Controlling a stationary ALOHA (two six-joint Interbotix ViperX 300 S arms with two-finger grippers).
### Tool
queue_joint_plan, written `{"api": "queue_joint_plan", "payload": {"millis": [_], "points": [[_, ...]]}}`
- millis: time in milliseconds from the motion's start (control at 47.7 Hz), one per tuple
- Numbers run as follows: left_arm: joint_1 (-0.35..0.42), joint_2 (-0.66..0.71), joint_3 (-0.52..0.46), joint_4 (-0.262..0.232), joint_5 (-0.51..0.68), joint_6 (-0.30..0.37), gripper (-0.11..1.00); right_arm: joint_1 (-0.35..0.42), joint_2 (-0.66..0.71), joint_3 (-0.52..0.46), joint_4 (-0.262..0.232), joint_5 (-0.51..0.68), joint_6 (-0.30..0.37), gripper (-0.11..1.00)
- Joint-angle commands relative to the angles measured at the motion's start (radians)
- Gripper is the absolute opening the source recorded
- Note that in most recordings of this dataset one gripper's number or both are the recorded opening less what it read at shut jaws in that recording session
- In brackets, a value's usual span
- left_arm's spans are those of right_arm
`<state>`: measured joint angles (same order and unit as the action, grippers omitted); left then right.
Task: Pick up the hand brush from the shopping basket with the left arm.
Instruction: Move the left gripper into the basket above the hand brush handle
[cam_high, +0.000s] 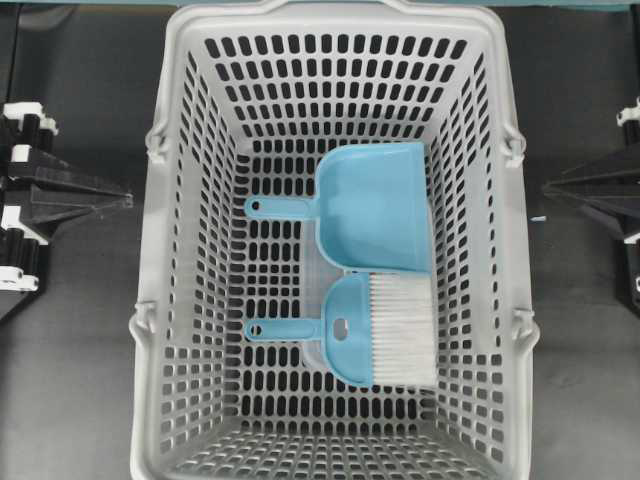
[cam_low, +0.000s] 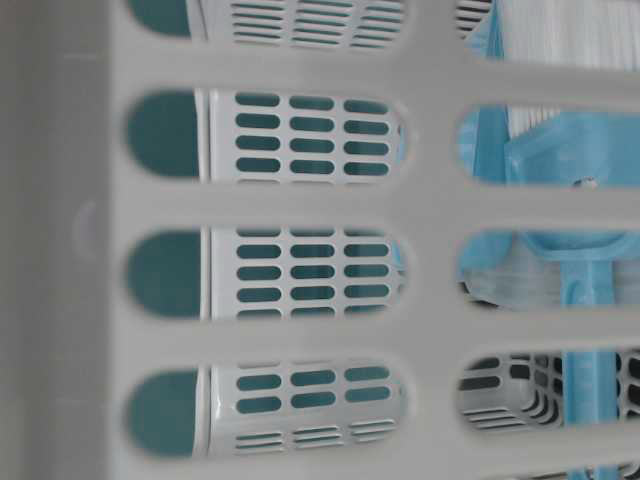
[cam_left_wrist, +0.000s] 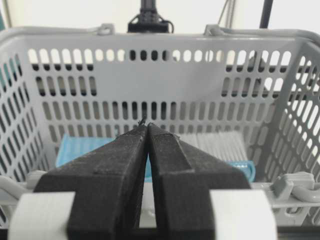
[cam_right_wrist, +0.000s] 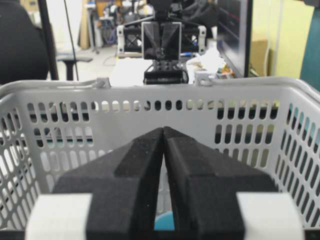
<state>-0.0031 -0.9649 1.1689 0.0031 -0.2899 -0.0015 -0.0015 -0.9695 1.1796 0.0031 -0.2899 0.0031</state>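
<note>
Both grippers, left (cam_high: 125, 200) and right (cam_high: 548, 188), have fingers together, outside the shopping basket (cam_high: 160, 300). Left fingers should part, then descend onto the hand brush (cam_high: 345, 330) by its handle, clear of the dustpan (cam_high: 375, 205).

No legible txt, labels or nos. anywhere.

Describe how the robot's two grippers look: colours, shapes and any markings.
The left gripper has two black foam-like wedge fingers tapering to a point, each with a white band near its base. The right gripper looks the same: black tapered fingers, white bands. From overhead, both arms are black with white clips.
</note>
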Motion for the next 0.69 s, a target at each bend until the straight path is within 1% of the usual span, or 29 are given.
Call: {"api": "queue_joint_plan", "payload": {"millis": [0,21,84,168,231,356,461,545,587,671], "points": [[-0.015,0.015,-0.078,0.040,0.109,-0.025,0.06,0.008,0.012,-0.029,0.003,-0.008,0.012,0.00],[-0.015,0.021,-0.094,0.040,0.143,-0.028,0.06,0.006,0.012,-0.037,0.008,-0.006,0.012,0.00],[-0.015,0.041,-0.150,0.040,0.242,-0.032,0.00,0.008,0.014,-0.048,0.014,0.008,0.015,0.00],[-0.021,0.072,-0.230,0.040,0.357,-0.032,0.00,0.008,0.014,-0.058,0.014,0.051,0.021,0.00],[-0.028,0.107,-0.308,0.041,0.457,-0.031,0.00,0.008,0.014,-0.066,0.014,0.101,0.023,0.00],[-0.037,0.204,-0.443,0.040,0.641,-0.031,0.00,0.009,0.014,-0.081,0.015,0.196,0.025,0.00],[-0.051,0.285,-0.538,0.040,0.750,-0.031,0.00,0.008,0.014,-0.098,0.015,0.268,0.021,0.00],[-0.061,0.356,-0.614,0.040,0.808,-0.043,0.00,0.006,0.014,-0.107,0.015,0.318,0.018,0.01],[-0.074,0.387,-0.647,0.041,0.834,-0.046,0.00,0.006,0.012,-0.107,0.015,0.328,0.018,0.04],[-0.081,0.442,-0.710,0.040,0.905,-0.066,0.00,0.006,0.012,-0.106,0.015,0.339,0.021,0.20]]}}
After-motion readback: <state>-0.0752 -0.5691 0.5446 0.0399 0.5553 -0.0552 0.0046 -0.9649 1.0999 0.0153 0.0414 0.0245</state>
